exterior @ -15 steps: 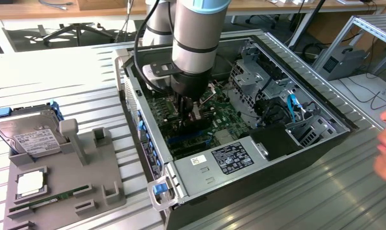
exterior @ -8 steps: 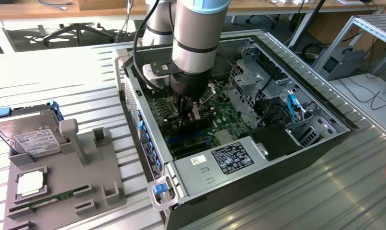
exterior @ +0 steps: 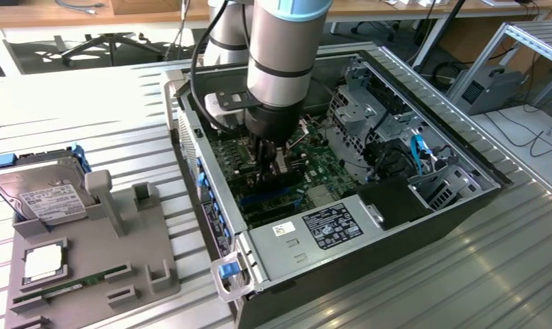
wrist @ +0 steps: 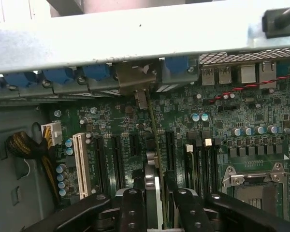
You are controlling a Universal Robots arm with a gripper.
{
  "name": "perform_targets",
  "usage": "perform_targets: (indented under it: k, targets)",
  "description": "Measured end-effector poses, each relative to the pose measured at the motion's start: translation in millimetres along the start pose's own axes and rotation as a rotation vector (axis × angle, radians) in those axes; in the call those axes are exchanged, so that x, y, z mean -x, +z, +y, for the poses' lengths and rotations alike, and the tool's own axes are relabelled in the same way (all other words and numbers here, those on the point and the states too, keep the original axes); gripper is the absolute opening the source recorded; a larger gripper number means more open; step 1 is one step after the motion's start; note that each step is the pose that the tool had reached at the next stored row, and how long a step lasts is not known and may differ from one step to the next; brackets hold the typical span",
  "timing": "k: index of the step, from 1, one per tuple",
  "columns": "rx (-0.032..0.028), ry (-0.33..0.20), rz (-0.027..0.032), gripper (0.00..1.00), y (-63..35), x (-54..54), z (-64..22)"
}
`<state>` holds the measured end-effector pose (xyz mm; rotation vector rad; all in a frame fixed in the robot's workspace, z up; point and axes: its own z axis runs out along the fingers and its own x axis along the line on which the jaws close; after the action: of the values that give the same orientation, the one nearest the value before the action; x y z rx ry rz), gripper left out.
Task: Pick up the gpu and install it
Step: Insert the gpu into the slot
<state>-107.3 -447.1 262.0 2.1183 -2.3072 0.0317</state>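
Inside the open black-and-silver computer case [exterior: 459,154] at the exterior view's centre, above its green motherboard [wrist: 232,121], my gripper [wrist: 154,203] is clamped on the thin dark upright gpu [wrist: 152,145], standing edge-on over the black slots.

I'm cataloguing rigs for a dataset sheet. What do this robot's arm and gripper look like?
The arm is a thick silver-grey cylinder with black ring seams and a blue cap up top. A black cable loops beside it. The gripper is black, with matte fingers studded with round screw heads.
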Motion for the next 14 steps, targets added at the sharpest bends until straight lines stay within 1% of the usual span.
perform_targets:
  k: [5, 12, 14]
  targets:
    - [-0.0001, 0.0, -0.0001, 0.27, 0.1, -3.5, -0.4]
    - [-0.0002, 0.0, 0.0007, 0.27, 0.0, -3.5, -0.7]
    - [-0.0001, 0.001, 0.0012, 0.27, -2.0, -3.6, -0.7]
